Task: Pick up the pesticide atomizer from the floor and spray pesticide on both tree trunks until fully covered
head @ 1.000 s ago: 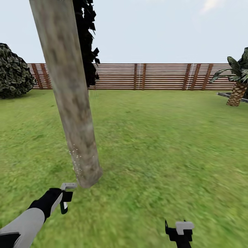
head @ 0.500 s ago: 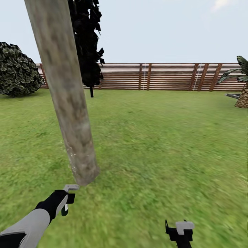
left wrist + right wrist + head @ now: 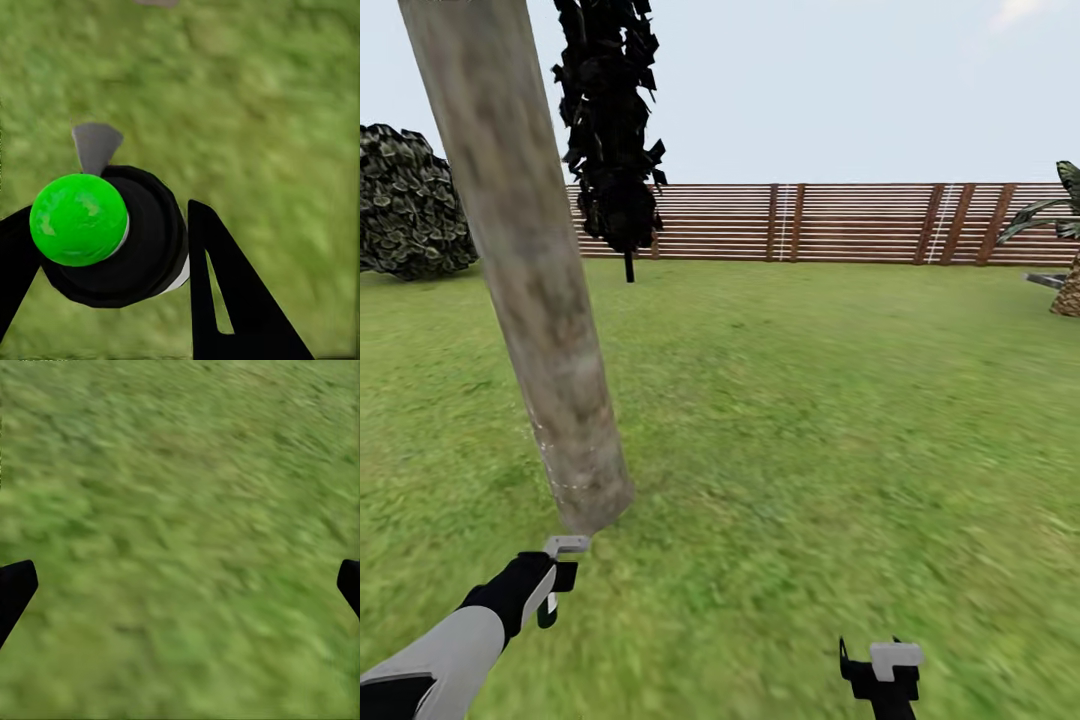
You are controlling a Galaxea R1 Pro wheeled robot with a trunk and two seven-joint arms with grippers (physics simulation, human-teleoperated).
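— Trunk position? The tree trunk [image 3: 535, 300] rises from the floor [image 3: 810, 420], its base just beyond the left gripper [image 3: 555, 580].
— Left jaws? Clamped on the pesticide atomizer [image 3: 112, 232], green cap [image 3: 78, 219] facing the wrist camera.
— Right gripper [image 3: 882, 672]? Jaws spread wide over grass, holding nothing.
— Background? Slatted fence [image 3: 840, 222] behind a black cone tree [image 3: 610, 130].

Far ahead of my left pincer I see a black cone-shaped tree [image 3: 612, 130], a round bush [image 3: 408, 205] left of it, and a palm [image 3: 1065, 245] off right.
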